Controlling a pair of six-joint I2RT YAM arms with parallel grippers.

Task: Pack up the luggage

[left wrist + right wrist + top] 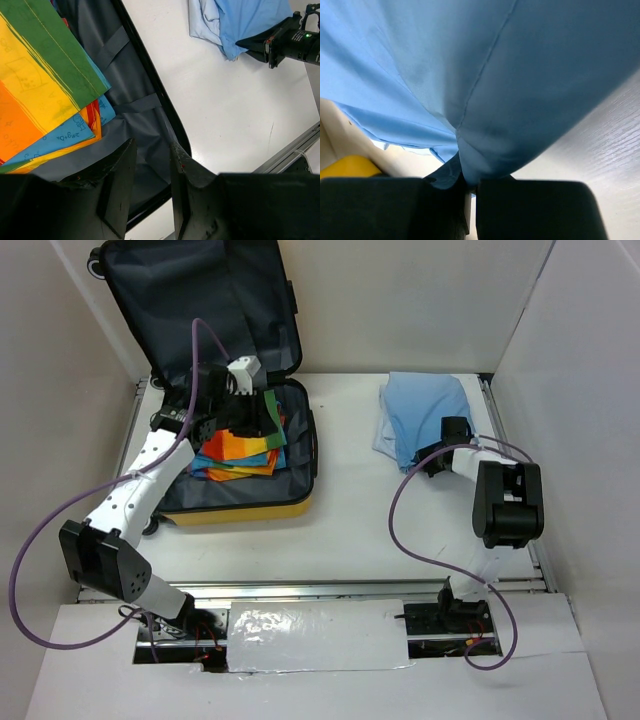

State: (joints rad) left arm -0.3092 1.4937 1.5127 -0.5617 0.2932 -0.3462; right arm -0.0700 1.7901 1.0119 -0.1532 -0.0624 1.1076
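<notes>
With your right gripper (468,186) pinching the blue shirt (425,410) right of the suitcase (240,510), next let go of it on the table, avoiding the spread, empty left gripper (150,167).

Top of luggage (180,300) lid past frame edge, right gripper (470,187) tips beneath blue cloth (495,75)

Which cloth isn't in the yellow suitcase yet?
The light blue cloth, lying on the table; the colourful cloths already lie inside the luggage.
</notes>
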